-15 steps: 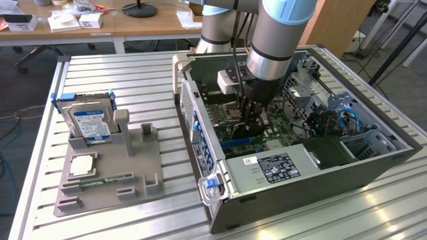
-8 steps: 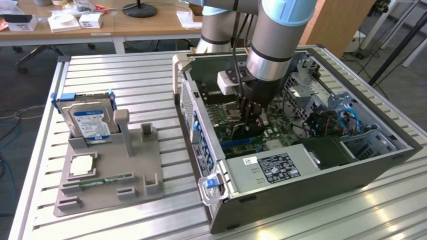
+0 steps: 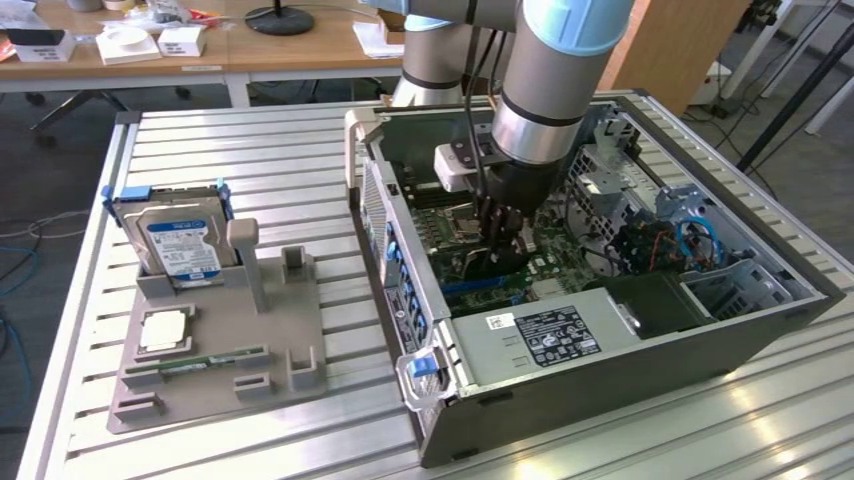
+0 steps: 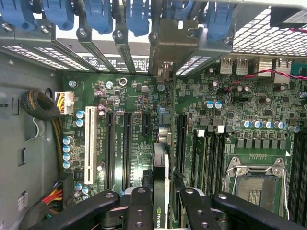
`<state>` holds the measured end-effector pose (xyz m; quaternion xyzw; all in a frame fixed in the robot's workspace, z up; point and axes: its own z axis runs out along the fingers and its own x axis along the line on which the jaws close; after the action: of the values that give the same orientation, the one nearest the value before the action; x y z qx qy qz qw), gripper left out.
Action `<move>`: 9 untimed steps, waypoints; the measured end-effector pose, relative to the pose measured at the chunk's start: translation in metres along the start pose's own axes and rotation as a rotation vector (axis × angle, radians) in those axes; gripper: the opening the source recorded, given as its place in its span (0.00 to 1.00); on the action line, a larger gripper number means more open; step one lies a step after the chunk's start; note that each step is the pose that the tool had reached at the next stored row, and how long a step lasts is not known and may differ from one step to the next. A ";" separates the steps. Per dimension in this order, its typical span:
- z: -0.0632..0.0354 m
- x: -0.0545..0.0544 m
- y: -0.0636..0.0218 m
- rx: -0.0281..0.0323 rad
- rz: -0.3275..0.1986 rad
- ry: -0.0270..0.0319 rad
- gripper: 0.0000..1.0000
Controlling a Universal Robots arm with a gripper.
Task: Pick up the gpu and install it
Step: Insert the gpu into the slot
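**Exterior view.** The arm reaches down into the open case point(image 3: 641, 340) on the table point(image 3: 267, 440). The gripper point(image 3: 507, 228) stands over the motherboard, near its middle. What sits between the dark fingers is hard to make out here, black against black, and the wrist covers the top of it. Well apart, on the exterior view's left, a grey holder point(image 3: 214, 350) carries the hard drive point(image 3: 180, 245) and a memory stick point(image 3: 200, 362).

**Wrist view.** The gpu point(image 4: 160, 158) shows edge-on, a thin card running from between the fingers point(image 4: 139, 206) toward the rear openings under the blue latches point(image 4: 100, 19). The gripper point(image 4: 163, 203) is clamped on it, with fingers pressing each flat face. The card stands upright over the motherboard point(image 4: 120, 96), in line with the long slots point(image 4: 127, 143). I cannot tell whether its contact edge is seated, because the card hides its own foot.

**Handling.** The card looks light and stiff but fragile. Its smooth faces may slip under a hard push. The grip across the two faces near the upper edge seems sound, as it keeps clear of the contacts. Any sideways load could bend the card or strain the slot.
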<state>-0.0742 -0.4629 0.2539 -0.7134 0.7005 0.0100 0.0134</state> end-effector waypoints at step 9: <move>0.0004 0.000 0.0007 0.0000 0.000 0.0001 0.26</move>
<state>-0.0749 -0.4628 0.2535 -0.7134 0.7005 0.0099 0.0134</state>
